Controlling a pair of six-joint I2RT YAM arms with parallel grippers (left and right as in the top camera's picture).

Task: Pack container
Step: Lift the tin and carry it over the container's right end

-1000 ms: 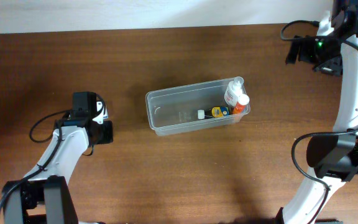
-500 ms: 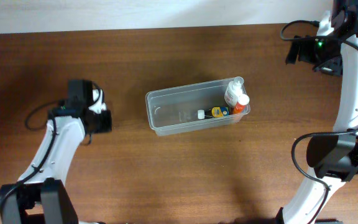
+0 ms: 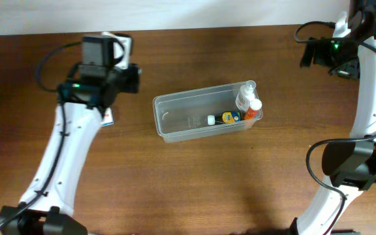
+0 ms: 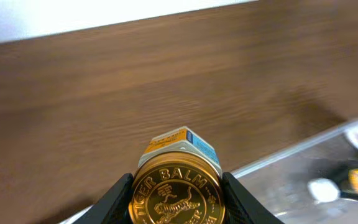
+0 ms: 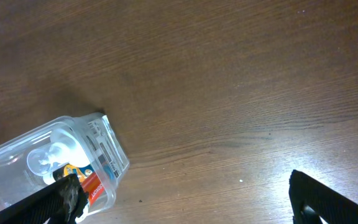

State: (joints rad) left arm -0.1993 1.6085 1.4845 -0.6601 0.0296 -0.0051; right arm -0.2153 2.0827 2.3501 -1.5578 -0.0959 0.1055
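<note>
Dark brown wood-grain tabletop runs under both my arms, with a pale strip of wall along its far edge. My left gripper (image 4: 177, 198) is clamped on a small jar with a shiny embossed gold lid reading Tiger Balm, my black fingers (image 4: 118, 200) pressing its rim from either side. Just past the lid shows the jar's own body (image 4: 180, 140), labelled in orange, white and blue. Mid-table sits the clear plastic rectangular container (image 3: 173, 119), shallow and round-cornered. At its right end are a white bottle (image 3: 244, 98) and an orange bottle with a white cap (image 3: 254, 109), with a small dark bottle lying on its floor. My right gripper (image 5: 191, 210) is spread wide over bare wood, holding nothing, near the far right corner and well apart from the container.
</note>
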